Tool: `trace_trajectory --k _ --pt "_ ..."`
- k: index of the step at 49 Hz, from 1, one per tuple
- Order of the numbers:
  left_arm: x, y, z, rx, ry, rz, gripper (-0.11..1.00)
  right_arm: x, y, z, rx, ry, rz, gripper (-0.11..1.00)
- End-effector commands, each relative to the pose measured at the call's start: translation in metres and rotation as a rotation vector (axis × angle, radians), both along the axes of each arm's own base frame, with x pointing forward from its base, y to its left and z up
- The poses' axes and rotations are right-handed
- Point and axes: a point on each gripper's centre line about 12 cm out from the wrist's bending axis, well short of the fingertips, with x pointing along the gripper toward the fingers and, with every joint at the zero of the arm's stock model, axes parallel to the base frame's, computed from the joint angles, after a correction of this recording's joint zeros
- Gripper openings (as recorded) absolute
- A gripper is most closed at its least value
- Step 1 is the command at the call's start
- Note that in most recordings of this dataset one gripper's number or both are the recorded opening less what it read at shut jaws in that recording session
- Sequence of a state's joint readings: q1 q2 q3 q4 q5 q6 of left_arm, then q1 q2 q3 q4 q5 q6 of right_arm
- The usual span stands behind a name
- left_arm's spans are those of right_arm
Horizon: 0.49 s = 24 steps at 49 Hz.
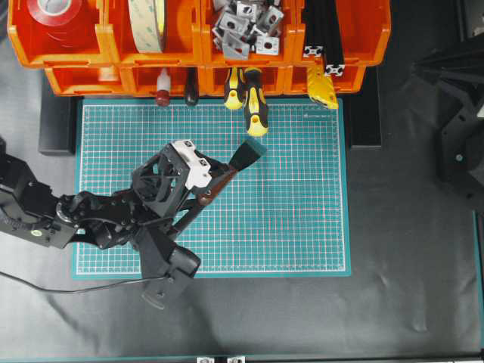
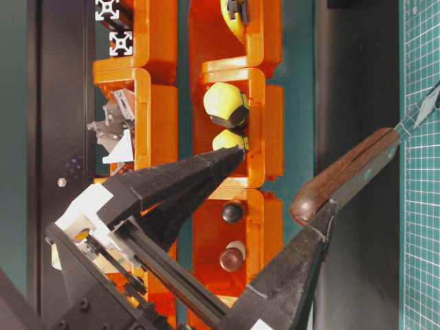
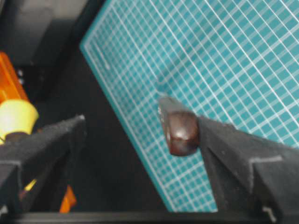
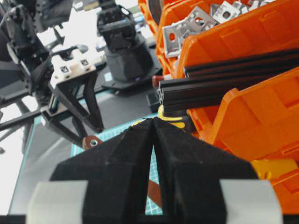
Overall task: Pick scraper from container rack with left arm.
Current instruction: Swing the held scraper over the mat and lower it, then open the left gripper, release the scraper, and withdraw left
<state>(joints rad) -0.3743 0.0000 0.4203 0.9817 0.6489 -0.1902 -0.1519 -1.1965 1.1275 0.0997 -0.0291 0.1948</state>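
Note:
The scraper (image 1: 231, 170) is out of the orange container rack (image 1: 76, 79). Its dark blade (image 1: 248, 153) touches the green mat (image 1: 287, 219). The reddish-brown handle (image 2: 344, 175) slopes up off the mat, and its end (image 3: 180, 130) leans against one finger (image 3: 233, 158) of my left gripper (image 3: 142, 123). That gripper is open wide, with the other finger (image 3: 51, 140) well clear of the handle. The handle's metal-ringed hole (image 4: 92, 141) shows in the right wrist view. My right gripper (image 4: 153, 120) is shut on nothing beside the rack.
Yellow-and-black screwdrivers (image 1: 253, 102) and a small red-handled tool (image 1: 162, 94) hang out of the lower bins over the mat's far edge. The upper bins hold tape rolls (image 1: 147, 23), metal brackets (image 1: 246, 26) and black extrusions (image 1: 325, 30). The right arm's base (image 1: 457, 128) stands at the right.

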Motion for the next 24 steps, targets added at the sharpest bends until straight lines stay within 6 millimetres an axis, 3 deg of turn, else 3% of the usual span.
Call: trace_trajectory --k 1,12,24 --pt "-0.002 -0.009 0.011 -0.002 -0.021 -0.002 0.9 0.001 0.0 0.011 -0.003 -0.02 -0.001 0.01" --pt "-0.023 -0.042 0.018 -0.02 -0.022 0.022 0.9 0.001 0.0 0.01 -0.001 -0.006 0.0 0.01" --pt "-0.031 -0.046 0.021 -0.221 -0.091 0.167 0.9 0.001 0.0 0.008 -0.001 0.006 0.001 0.01"
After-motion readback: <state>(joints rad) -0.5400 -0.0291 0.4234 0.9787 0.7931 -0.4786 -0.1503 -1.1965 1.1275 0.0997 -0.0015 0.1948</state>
